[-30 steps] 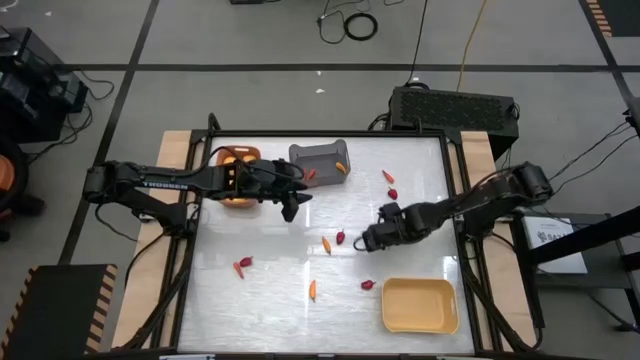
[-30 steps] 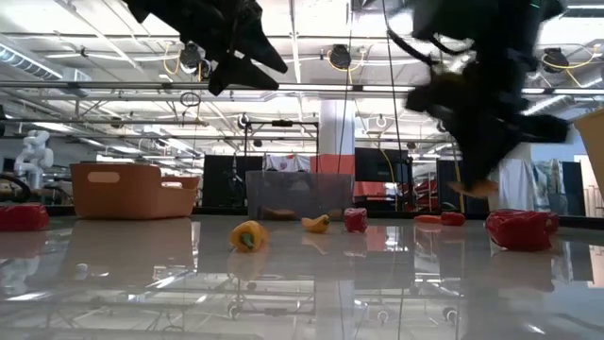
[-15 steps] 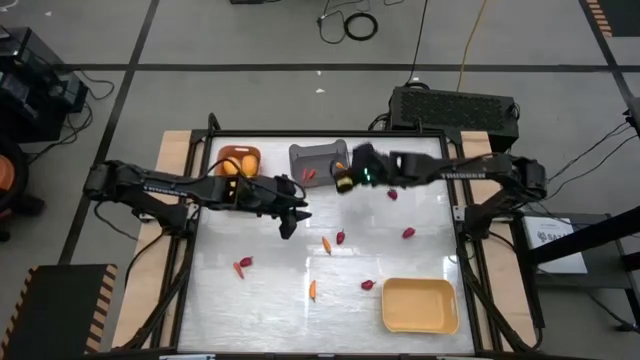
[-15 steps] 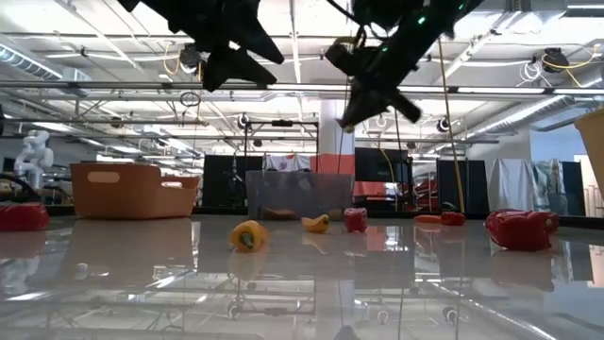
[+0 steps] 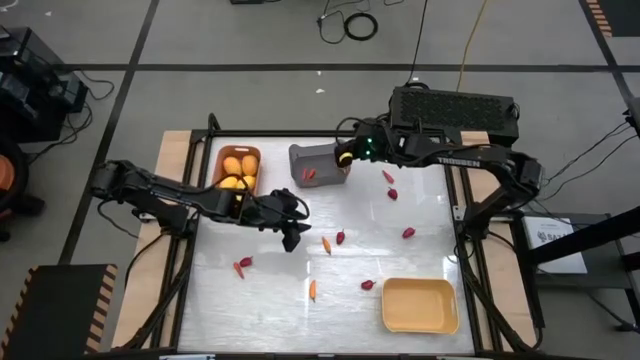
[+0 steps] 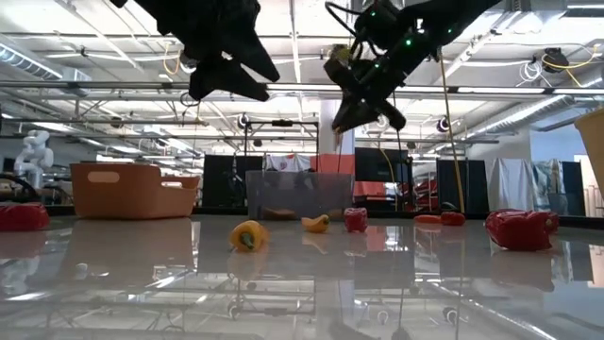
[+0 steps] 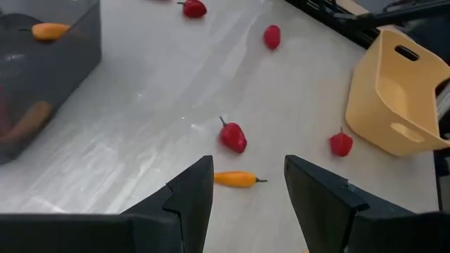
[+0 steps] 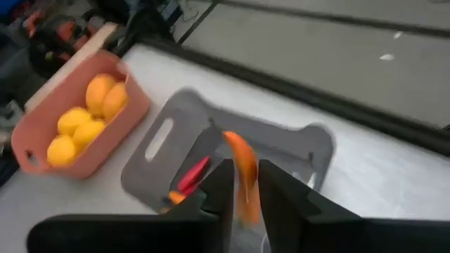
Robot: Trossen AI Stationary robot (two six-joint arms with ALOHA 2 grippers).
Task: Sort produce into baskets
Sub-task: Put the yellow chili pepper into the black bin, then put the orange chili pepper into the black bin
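My right gripper (image 5: 345,157) hovers over the dark grey bin (image 5: 318,160) at the far side, shut on a slim orange pepper (image 8: 239,151). The grey bin holds a red pepper (image 8: 191,176) and an orange piece. My left gripper (image 5: 291,237) is open and empty above the table's middle; in its wrist view (image 7: 246,184) a slim orange pepper (image 7: 235,180) lies on the table between and beyond its fingertips, a red pepper (image 7: 233,135) just past it. The orange-brown bin (image 5: 238,170) holds several yellow fruits. The pale yellow bin (image 5: 420,305) stands near right. My right gripper pinches the slim orange pepper between its two fingers, along its length. The pepper's free end (image 8: 234,140) sticks out past the fingertips. It is lifted clear, above the grey bin's inside.
Loose produce lies on the white table: red pieces (image 5: 408,233), (image 5: 367,285), (image 5: 391,193), an orange-red piece (image 5: 241,266) near left and an orange pepper (image 5: 312,290) near the front. The table has a raised dark frame (image 5: 455,200).
My right gripper has risen from the table's middle and swung to the far edge, carrying the orange pepper over the grey bin. My left gripper has gone from beside the orange-brown bin toward the near edge, to the orange pepper in the middle.
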